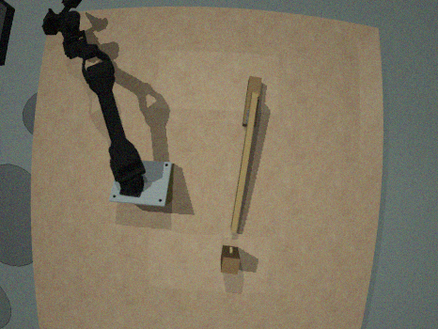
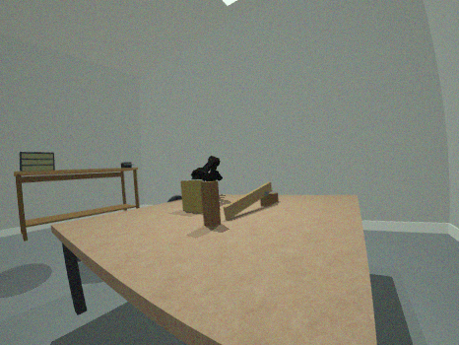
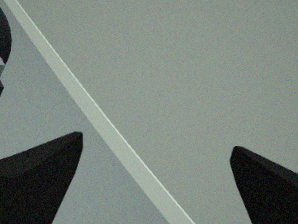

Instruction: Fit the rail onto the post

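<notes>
The long pale rail [image 1: 244,160] [image 2: 246,201] slopes down from the low brown footboard block [image 1: 254,85] [image 2: 270,198] to the table, where its near end lies. Its far end is raised at the block; the seating in the bracket is too small to make out. The short brown post [image 1: 230,265] [image 2: 212,204] stands upright just beyond the near end, with a gap between them. A pale peg [image 1: 231,250] shows on the post's rail side; the rail's holes are not visible. My gripper [image 3: 159,147] is open and empty, far from the rail, toward the table's back left corner.
The arm's base plate [image 1: 157,183] sits left of the rail, on a block [image 2: 191,196]. The arm [image 1: 110,113] extends from it away from the post. The wooden table [image 1: 310,188] [image 2: 295,266] carries everything. A wooden shelf stand [image 2: 74,172] is off the table at the left.
</notes>
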`<act>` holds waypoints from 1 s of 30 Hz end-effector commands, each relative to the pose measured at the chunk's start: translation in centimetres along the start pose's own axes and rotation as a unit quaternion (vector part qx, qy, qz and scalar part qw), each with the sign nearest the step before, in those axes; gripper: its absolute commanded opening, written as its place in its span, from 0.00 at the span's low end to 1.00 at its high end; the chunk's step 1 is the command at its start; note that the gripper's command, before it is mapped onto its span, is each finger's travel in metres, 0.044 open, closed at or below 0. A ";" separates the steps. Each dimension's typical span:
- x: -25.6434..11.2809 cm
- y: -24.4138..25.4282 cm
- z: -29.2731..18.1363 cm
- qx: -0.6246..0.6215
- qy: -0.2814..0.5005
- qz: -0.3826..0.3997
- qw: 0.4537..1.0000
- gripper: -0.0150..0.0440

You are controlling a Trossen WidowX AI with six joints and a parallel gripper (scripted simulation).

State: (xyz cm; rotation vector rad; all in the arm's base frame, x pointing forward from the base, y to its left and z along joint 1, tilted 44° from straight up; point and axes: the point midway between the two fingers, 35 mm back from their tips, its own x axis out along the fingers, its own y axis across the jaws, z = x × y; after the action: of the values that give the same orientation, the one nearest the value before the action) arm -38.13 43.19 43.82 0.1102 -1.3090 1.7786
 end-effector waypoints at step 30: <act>-12.5 -24.3 -21.7 -0.137 0.256 -0.041 0.956 1.00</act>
State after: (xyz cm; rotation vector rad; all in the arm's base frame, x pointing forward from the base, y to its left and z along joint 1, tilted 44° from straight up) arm -8.86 53.89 45.56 -0.3595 -1.1672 1.4435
